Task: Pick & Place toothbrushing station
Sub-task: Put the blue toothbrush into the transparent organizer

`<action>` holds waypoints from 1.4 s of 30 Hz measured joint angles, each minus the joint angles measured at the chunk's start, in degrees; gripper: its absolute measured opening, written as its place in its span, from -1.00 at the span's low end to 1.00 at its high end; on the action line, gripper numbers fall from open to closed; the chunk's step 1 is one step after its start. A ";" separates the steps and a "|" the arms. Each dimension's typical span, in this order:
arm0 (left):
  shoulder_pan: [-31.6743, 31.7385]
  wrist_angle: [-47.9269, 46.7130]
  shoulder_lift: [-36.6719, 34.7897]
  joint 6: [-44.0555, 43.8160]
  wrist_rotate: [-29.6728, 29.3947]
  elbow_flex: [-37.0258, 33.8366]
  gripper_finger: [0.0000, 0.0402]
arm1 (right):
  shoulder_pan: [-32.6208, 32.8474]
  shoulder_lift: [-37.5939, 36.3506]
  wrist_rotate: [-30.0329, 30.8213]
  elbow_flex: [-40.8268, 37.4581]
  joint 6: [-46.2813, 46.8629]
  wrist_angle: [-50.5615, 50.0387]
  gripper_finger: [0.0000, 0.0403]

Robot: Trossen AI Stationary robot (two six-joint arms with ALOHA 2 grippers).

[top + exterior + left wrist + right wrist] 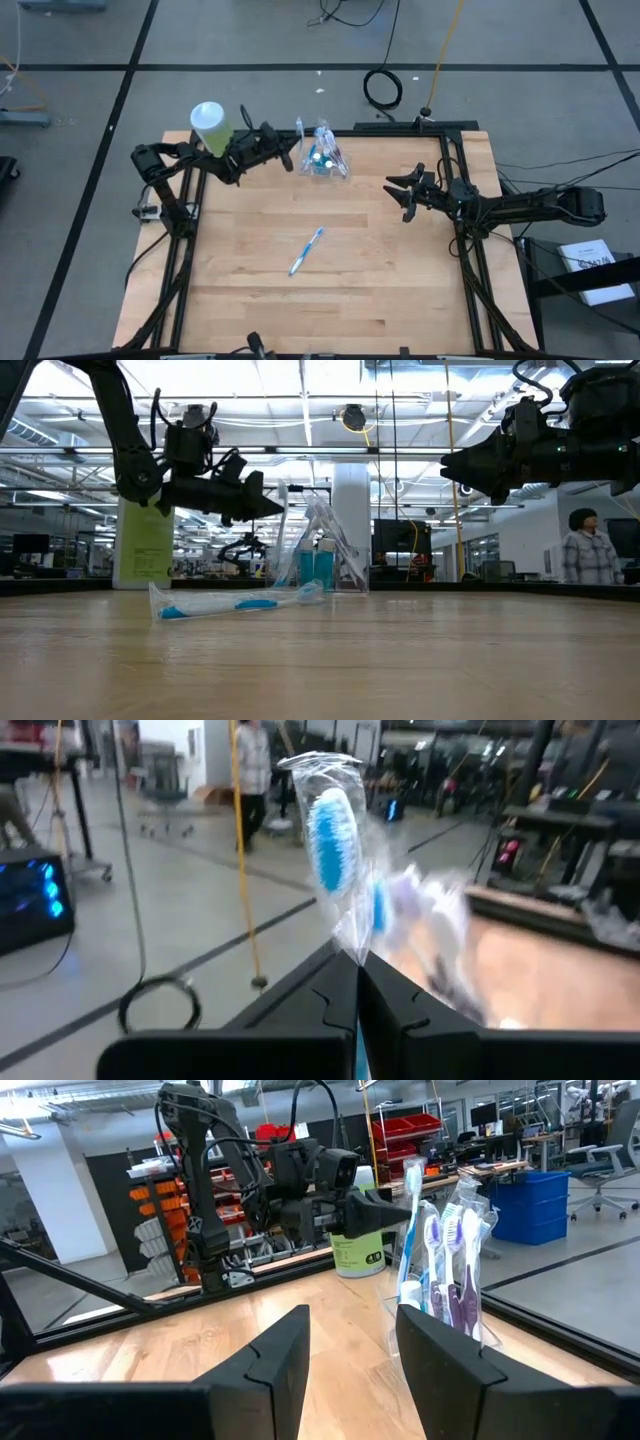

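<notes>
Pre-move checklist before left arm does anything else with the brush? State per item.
1. Left gripper shut on wrapped toothbrush: ok.
2. Held brush lifted off the table: ok, low view shows it in the air.
3. Clear cup upright at the far edge, brushes standing in it: ok.
4. Second toothbrush lies mid-table, away from both arms: ok.
5. Right gripper open, empty, apart from the cup: ok.
6. Green bottle close beside the left arm: cannot tell if clear.
</notes>
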 joint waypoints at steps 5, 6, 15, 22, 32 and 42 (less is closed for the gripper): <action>-0.05 -4.55 0.02 0.67 -1.96 0.02 -0.99 | 0.00 0.00 0.01 0.02 0.00 0.00 -0.30; -0.09 -5.09 0.02 0.72 -2.25 0.02 -0.99 | -0.02 0.00 0.00 0.01 0.00 0.00 -0.30; -0.23 -7.43 0.01 0.70 -2.81 0.03 -0.98 | -0.04 0.00 0.02 0.01 0.00 0.00 -0.30; -1.06 -11.34 -0.07 0.89 -4.52 0.15 -0.98 | -0.04 0.00 0.02 0.00 0.00 0.00 -0.30; -1.74 -11.08 -0.04 -0.83 -6.48 0.11 -0.93 | -0.04 0.00 0.02 0.00 0.00 -0.02 -0.30; -2.11 -11.17 0.00 -2.47 -9.70 0.04 -0.39 | -0.04 0.00 0.02 0.00 0.00 -0.02 -0.30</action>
